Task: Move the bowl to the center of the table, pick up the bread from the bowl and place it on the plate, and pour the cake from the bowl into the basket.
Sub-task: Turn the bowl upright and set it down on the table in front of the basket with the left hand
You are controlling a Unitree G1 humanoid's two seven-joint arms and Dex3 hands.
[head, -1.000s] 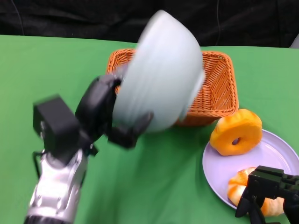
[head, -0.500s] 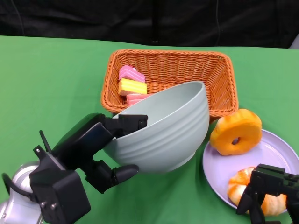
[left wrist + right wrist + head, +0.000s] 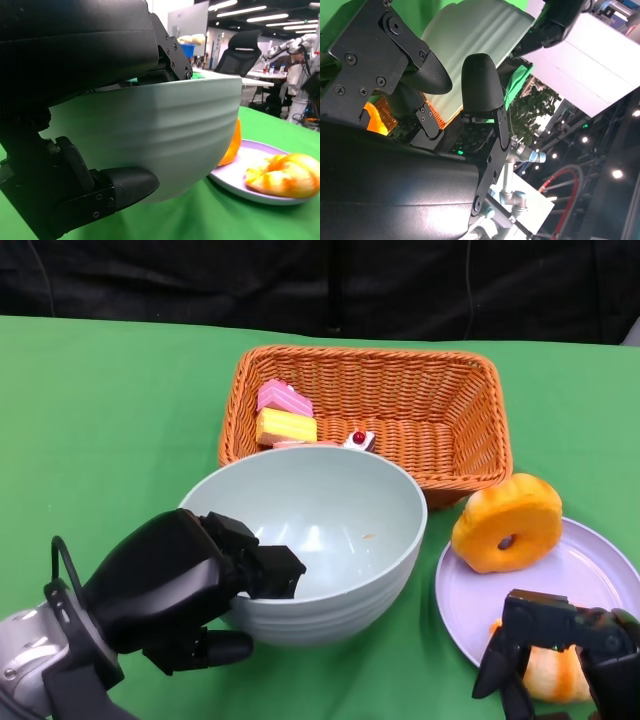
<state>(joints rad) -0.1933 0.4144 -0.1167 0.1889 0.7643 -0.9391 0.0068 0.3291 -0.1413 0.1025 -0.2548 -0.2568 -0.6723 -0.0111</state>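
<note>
Left hand (image 3: 190, 585) gripped bowl (image 3: 330, 525) at near-left rim, fingers over rim and under wall. Bowl was held in the air near table's (image 3: 120, 410) centre, empty, just in front of basket (image 3: 440, 405). Cake pieces (image 3: 285, 415) lay in basket's left end, one small piece (image 3: 358, 439) by its front wall. Plate (image 3: 590, 570) stood at table's right edge, just beside bowl, carrying two bread pieces: ring-shaped one (image 3: 505, 522) at far rim, other (image 3: 548, 672) near front. Right hand (image 3: 560, 650) hovered over near bread, fingers apart, holding nothing.
</note>
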